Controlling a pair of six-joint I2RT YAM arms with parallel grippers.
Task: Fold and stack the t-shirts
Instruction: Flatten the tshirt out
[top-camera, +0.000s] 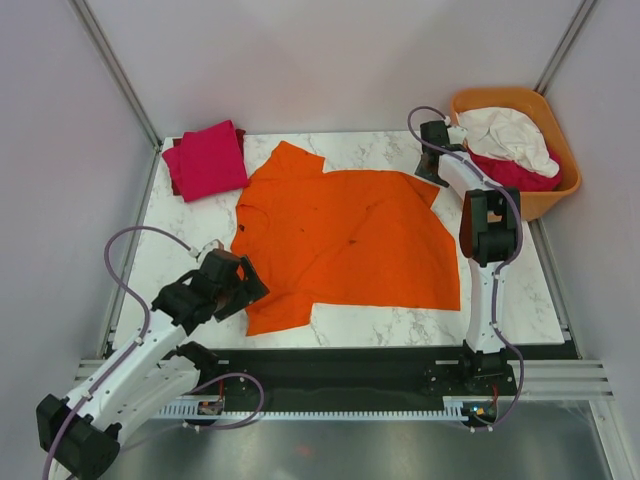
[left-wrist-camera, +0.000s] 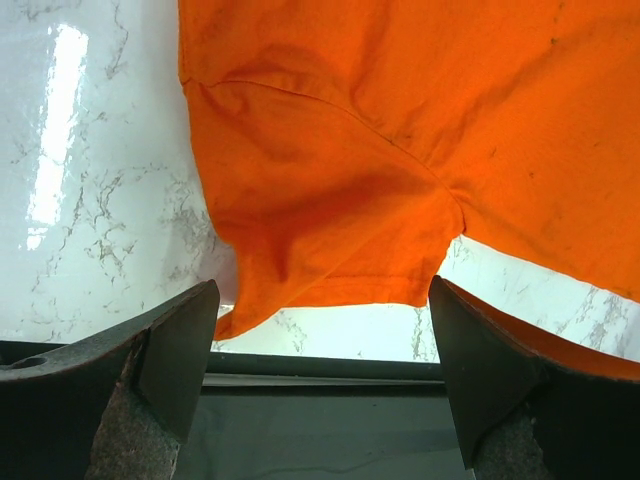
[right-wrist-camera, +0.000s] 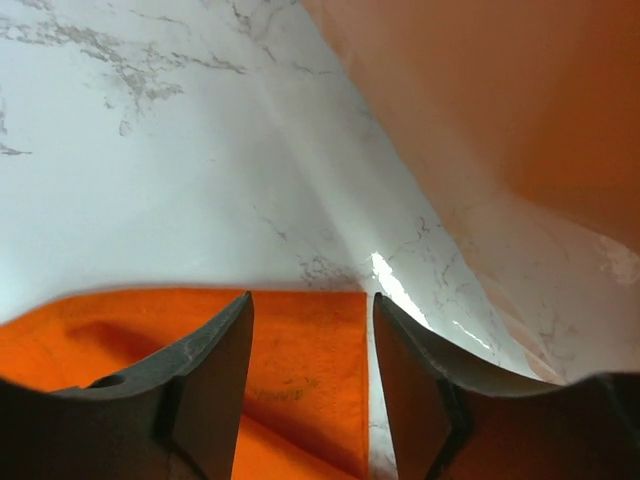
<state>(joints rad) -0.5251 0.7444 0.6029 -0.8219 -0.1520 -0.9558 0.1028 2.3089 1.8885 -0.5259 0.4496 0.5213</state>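
Observation:
A bright orange t-shirt (top-camera: 350, 235) lies spread flat on the marble table (top-camera: 400, 325). At the shirt's front-left sleeve (left-wrist-camera: 330, 220) my left gripper (top-camera: 250, 285) (left-wrist-camera: 322, 300) stands open. It sits just short of the sleeve hem, in from the table's near edge, with nothing between its fingers. My right gripper (top-camera: 430, 175) (right-wrist-camera: 313, 300) is at the shirt's back-right corner (right-wrist-camera: 300, 340). Its jaws are apart and straddle that corner, which lies flat between them. A folded magenta-pink t-shirt (top-camera: 210, 158) rests at the back left.
An orange plastic tub (top-camera: 560, 190) stands off the table's back-right corner. It holds a white shirt (top-camera: 510, 135) on top of a crimson one (top-camera: 525, 172). A dark rail (left-wrist-camera: 320, 370) runs along the table's near edge.

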